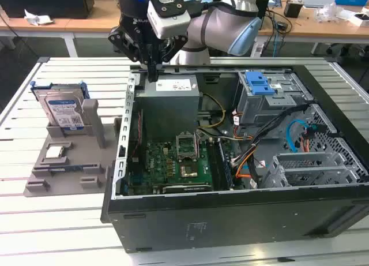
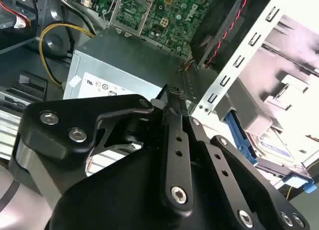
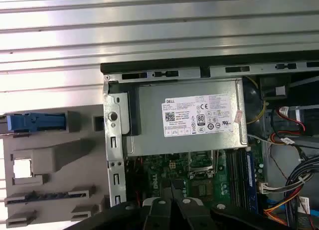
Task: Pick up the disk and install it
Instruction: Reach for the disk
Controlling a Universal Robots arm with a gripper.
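Presently at the pick-up stage, with nothing grasped yet. Gripper poised over the open computer case, at the far corner on the exterior view's left, just above the edge of the power supply. Jaws pressed together tip to tip and empty, as also seen in the second wrist view.

Disk outside the case and well apart from the gripper. Standing on edge in a slot of the grey holder on the slatted table, labelled face turned toward the exterior camera, blue carrier frame around its edges. In the first wrist view, seen edge-on as a narrow blue bar beside the case wall. Small square chip lying flat in the holder just in front of the disk.

Decisive relation: disk toward the exterior view's left of the jaws, beyond the case wall and lower down. Top edge level and roughly at right angles to the case wall beside the power supply. Lower part hidden in the holder, hence long axis not determinable. Thin dimension judged the only one narrow enough for a pinch.

Drive bay with blue top inside the case, on the opposite side of the gripper from the disk.
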